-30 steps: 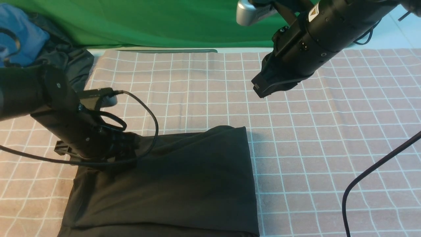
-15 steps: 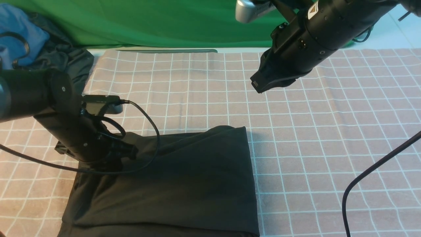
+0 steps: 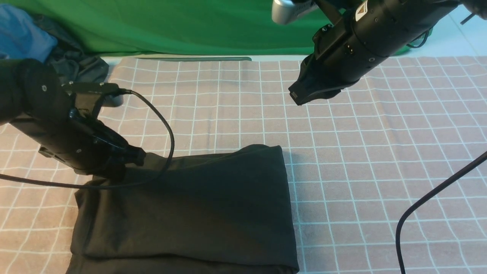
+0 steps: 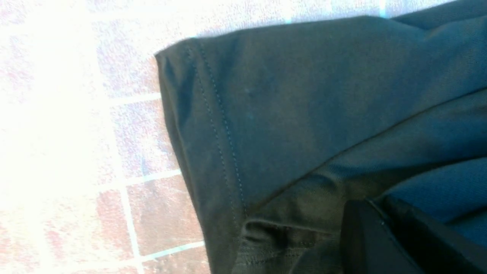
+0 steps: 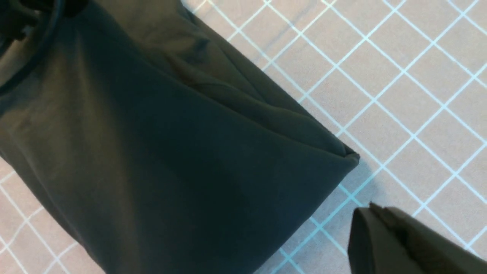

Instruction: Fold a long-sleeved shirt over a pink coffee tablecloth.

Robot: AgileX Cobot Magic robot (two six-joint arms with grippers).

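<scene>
The long-sleeved shirt (image 3: 198,205) lies folded into a black rectangle on the pink coffee tablecloth (image 3: 361,152), near the front edge; no print shows. My left gripper (image 3: 139,156) is shut on the shirt's far left corner, lifting it slightly. In the left wrist view its fingertips (image 4: 365,203) pinch the stitched fabric (image 4: 304,95) over the tablecloth (image 4: 144,133). My right gripper (image 3: 295,99) hangs shut and empty above the cloth, beyond the shirt's far right corner. The right wrist view has that gripper (image 5: 371,207) over bare grid (image 5: 399,95), just off the shirt's corner (image 5: 152,152).
A green backdrop cloth (image 3: 171,23) hangs at the back. A dark garment bunched with blue cloth (image 3: 76,64) sits at the back left. A black cable (image 3: 426,201) crosses the right front, and the left arm's cable (image 3: 169,129) loops over the shirt.
My left gripper has shut on the shirt's far left corner and drawn up and to the left with it. The right gripper has edged slightly up and away.
</scene>
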